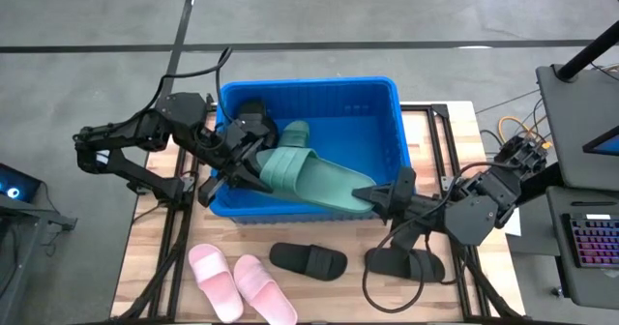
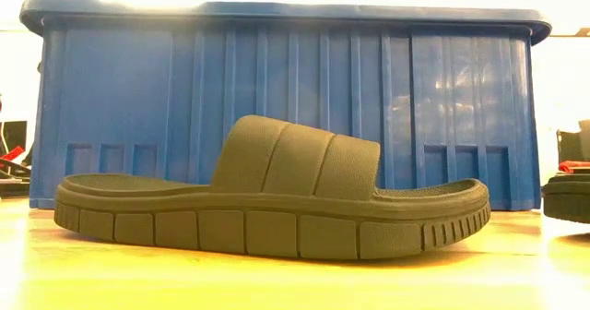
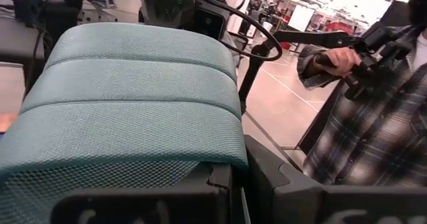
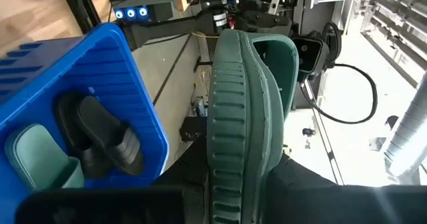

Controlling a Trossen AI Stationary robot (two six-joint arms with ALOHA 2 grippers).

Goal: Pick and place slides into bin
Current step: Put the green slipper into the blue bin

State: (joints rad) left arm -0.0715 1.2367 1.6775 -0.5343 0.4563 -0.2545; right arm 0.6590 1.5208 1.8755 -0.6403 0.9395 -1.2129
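Observation:
A green slide (image 1: pixel 309 175) hangs over the blue bin (image 1: pixel 309 83), slanting from the bin's left part toward its near right corner. My left gripper (image 1: pixel 242 165) is shut at its strap end, my right gripper (image 1: pixel 375 197) at the opposite end of its sole. Inside the bin lie another green slide (image 4: pixel 40 151) and two black slides (image 4: pixel 100 141). On the table in front of the bin rest two pink slides (image 1: pixel 242 284) and two dark slides (image 1: pixel 308 260), (image 1: pixel 406 264), soles down. My left gripper comes level from the table's left and is shut just under the lower edge of the green slide's ribbed strap (image 3: pixel 200 159). The strap hides the exact place of contact. That end is lifted above the bin's floor. My right gripper pinches the end of the green slide's sole (image 4: pixel 233 174) between its two fingers, reaching in nearly level from the table's right along the slide's length. The slide lies roughly flat in this hold, its strap (image 4: pixel 277 57) at the far end, clear of the bin's rim.
The nearer dark slide (image 2: pixel 277 208) lies just in front of the bin's near wall (image 2: pixel 277 98). A person in a plaid shirt (image 3: pixel 373 131) stands beyond the table. A keyboard (image 1: pixel 590 243) and cables sit off the table's right edge.

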